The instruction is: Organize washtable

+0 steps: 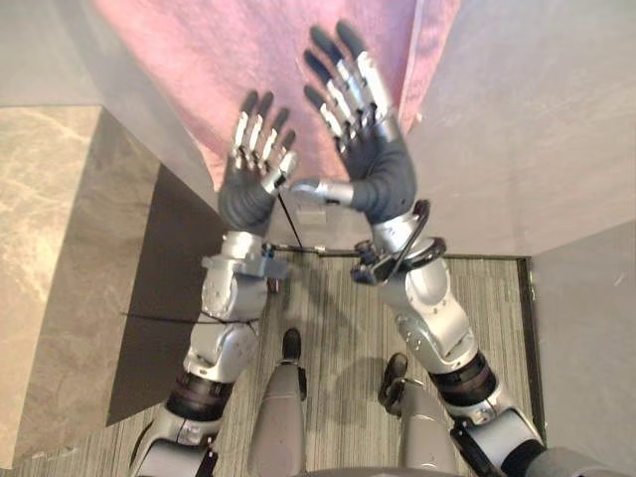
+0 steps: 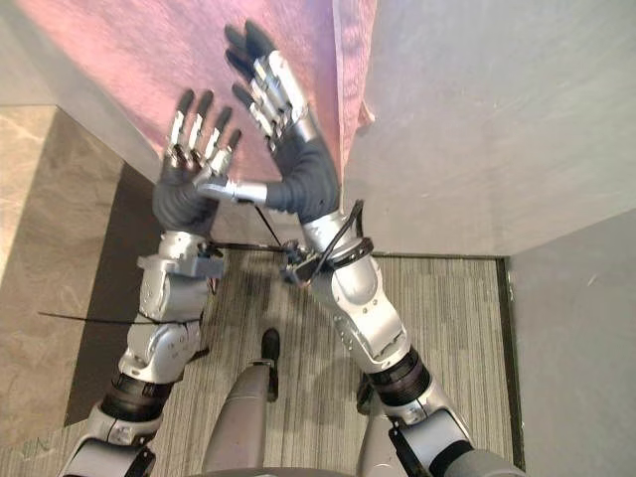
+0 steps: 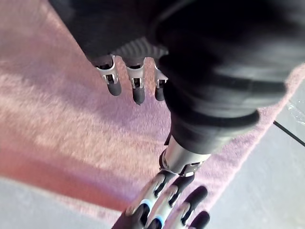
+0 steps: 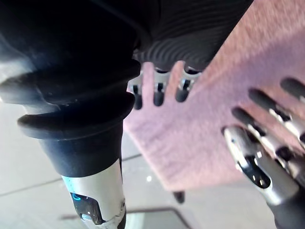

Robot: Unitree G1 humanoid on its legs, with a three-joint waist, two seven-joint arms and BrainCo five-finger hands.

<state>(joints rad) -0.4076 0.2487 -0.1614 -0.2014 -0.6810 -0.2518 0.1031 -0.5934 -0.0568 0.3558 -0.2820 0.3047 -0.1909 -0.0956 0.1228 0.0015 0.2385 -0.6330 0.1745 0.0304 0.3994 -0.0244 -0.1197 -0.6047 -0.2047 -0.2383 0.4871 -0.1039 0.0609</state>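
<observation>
A pink towel (image 1: 189,60) lies flat on a grey counter (image 1: 537,119), its near edge at the counter's rim. Both hands are over the towel's near part, fingers straight and spread, holding nothing. The left hand (image 1: 250,179) is just beside the right hand (image 1: 363,129). Likely risks: flat fingers may bunch the towel or drag it off the rim, and the hands may collide.

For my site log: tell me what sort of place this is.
Probably a washroom: a pink towel lies on a grey counter, with a beige stone-look surface beside it and striped matting on the floor below.
</observation>
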